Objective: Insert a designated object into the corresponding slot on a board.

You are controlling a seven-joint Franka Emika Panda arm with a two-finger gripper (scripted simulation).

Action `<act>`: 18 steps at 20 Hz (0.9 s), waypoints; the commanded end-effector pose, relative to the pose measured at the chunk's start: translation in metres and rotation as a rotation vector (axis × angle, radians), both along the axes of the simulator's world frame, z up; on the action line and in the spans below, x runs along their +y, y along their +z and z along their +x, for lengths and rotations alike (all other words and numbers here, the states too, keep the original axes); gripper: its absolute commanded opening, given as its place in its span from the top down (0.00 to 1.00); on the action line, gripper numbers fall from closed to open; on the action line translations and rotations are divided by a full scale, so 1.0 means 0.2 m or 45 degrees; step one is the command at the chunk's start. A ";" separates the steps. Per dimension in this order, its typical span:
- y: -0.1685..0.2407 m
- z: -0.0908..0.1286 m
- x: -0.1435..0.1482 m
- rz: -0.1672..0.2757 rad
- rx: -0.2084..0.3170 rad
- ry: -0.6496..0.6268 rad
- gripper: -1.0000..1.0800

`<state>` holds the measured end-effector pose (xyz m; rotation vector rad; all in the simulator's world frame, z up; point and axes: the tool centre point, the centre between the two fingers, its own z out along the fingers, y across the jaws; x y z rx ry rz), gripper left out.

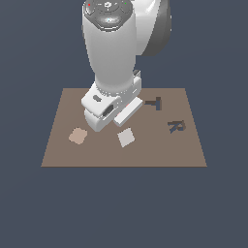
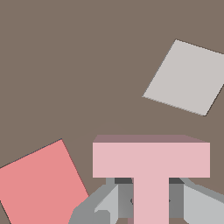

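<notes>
The pale pink T-shaped block (image 2: pixel 151 159) sits between my gripper's fingers (image 2: pixel 109 203), which close on its stem from both sides. My gripper (image 2: pixel 151 202) is shut on it. The block looks raised a little off the board (image 2: pixel 87 65). In the exterior view the white hand (image 1: pixel 104 109) hangs over the board's (image 1: pixel 63 155) middle left and hides the block. The dark T-shaped slot (image 1: pixel 156 103) lies on the board toward the exterior view's right of the hand, apart from it.
A red-pink square (image 2: pixel 41 186) lies close beside the held block. A pale square (image 1: pixel 126 137) lies near the hand and also shows in the wrist view (image 2: pixel 186 78). A tan rounded piece (image 1: pixel 77 136) lies at the exterior view's left. A dark R-shaped recess (image 1: pixel 177 126) is near the T slot.
</notes>
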<state>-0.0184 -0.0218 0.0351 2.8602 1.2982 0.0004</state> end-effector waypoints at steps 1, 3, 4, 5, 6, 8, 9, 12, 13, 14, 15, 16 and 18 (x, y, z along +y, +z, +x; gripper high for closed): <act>0.01 -0.02 0.14 0.000 -0.001 0.155 1.00; 0.01 -0.05 0.25 0.000 0.000 0.278 1.00; 0.01 -0.07 0.31 0.000 0.000 0.338 1.00; 0.01 -0.09 0.35 0.000 0.000 0.396 1.00; 0.01 -0.11 0.40 0.000 0.000 0.449 1.00; 0.02 -0.15 0.48 0.000 0.000 0.544 1.00; 0.02 -0.18 0.51 0.000 0.000 0.585 1.00; 0.02 -0.23 0.59 0.000 0.000 0.684 1.00; 0.02 -0.25 0.60 0.000 0.001 0.709 1.00; 0.02 -0.26 0.62 0.000 0.001 0.730 1.00; 0.02 -0.27 0.63 0.000 0.001 0.747 1.00; 0.02 -0.28 0.64 0.000 0.001 0.760 1.00; 0.02 -0.29 0.65 0.000 0.001 0.774 1.00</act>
